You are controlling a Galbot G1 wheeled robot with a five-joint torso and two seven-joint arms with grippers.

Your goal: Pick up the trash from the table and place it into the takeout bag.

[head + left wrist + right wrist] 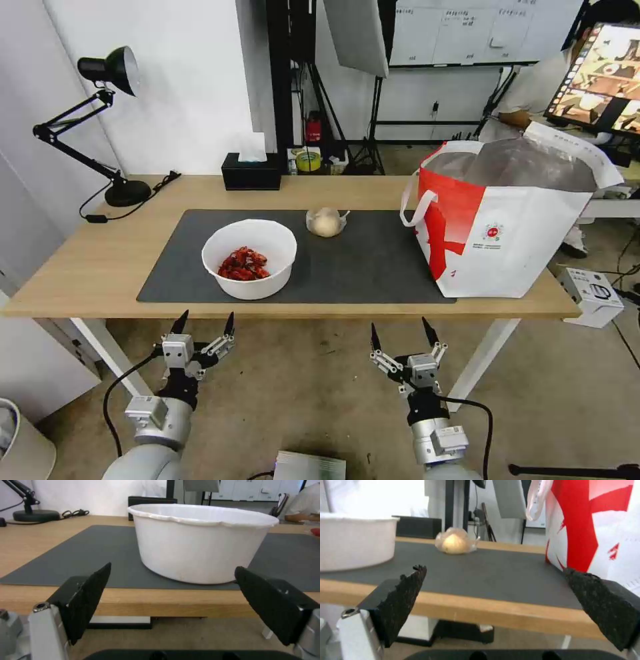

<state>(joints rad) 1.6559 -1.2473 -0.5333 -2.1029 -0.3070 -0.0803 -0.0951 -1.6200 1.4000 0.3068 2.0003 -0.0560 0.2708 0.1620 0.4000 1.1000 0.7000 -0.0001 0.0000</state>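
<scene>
A white round bowl of red shells [249,259] stands on the dark grey mat [373,267] near the table's [100,267] front edge. Behind it lies a clear bag with a beige lump [325,221]. The white-and-red takeout bag [507,220] stands open at the table's right end. My left gripper [205,323] hangs open below the front edge, in line with the bowl [200,542]. My right gripper [400,332] is open too, below the edge, facing the gap between the lump bag [455,544] and the takeout bag [596,527].
A black tissue box [251,171] sits at the table's back edge. A black desk lamp [100,120] with its cord stands at the back left. A white table leg runs down beside my right arm. A small white box [592,293] lies on the floor, right.
</scene>
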